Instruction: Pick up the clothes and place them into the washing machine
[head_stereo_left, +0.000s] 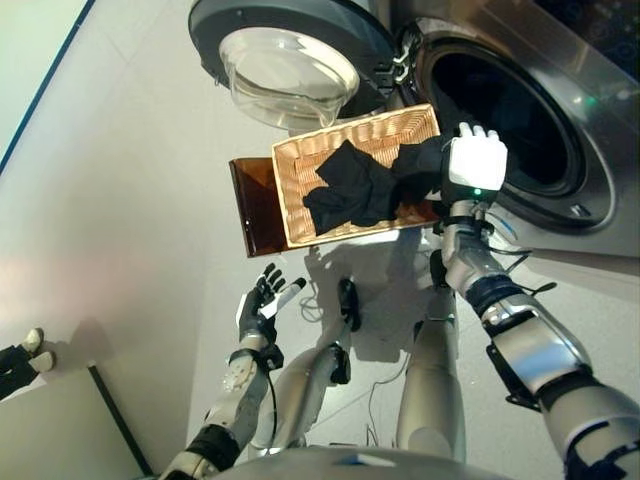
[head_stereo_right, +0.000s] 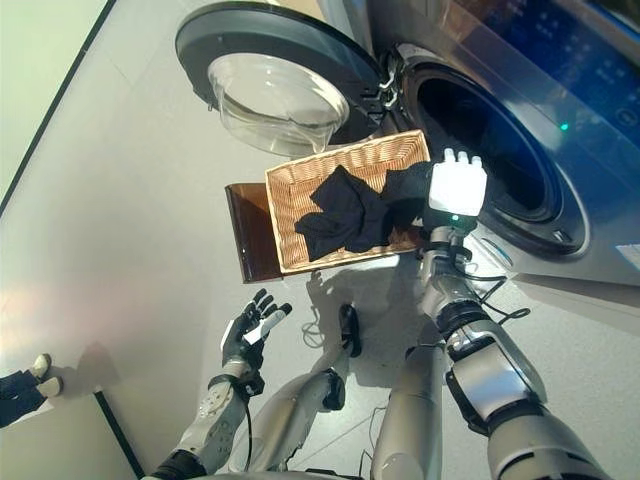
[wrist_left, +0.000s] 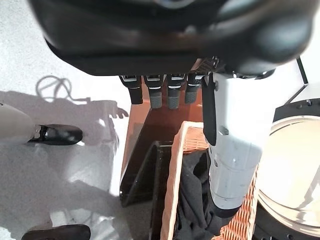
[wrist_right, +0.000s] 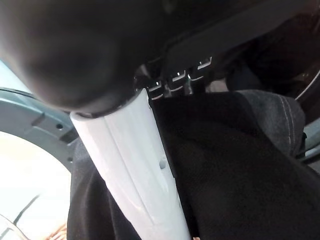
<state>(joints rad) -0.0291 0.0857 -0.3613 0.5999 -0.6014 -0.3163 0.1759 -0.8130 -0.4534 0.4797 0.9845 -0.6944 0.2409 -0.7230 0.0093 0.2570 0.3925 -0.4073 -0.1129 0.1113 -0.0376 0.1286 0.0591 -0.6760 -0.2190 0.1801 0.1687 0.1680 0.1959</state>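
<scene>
Black clothes (head_stereo_left: 360, 185) lie heaped in a wicker basket (head_stereo_left: 295, 205) that rests on a brown stand (head_stereo_left: 255, 215) in front of the washing machine. My right hand (head_stereo_left: 476, 160) is at the basket's end nearest the drum. Its fingers are curled into the black cloth (wrist_right: 235, 165) and its white thumb (wrist_right: 132, 165) lies across the fabric. One end of the clothes is drawn up to that hand. My left hand (head_stereo_left: 262, 305) hangs open low over the floor, short of the basket and holding nothing.
The washing machine's dark drum opening (head_stereo_left: 505, 110) gapes just past my right hand. Its round glass door (head_stereo_left: 290, 65) is swung open behind the basket. A person's shoes (head_stereo_left: 25, 355) show at the lower left on the grey floor.
</scene>
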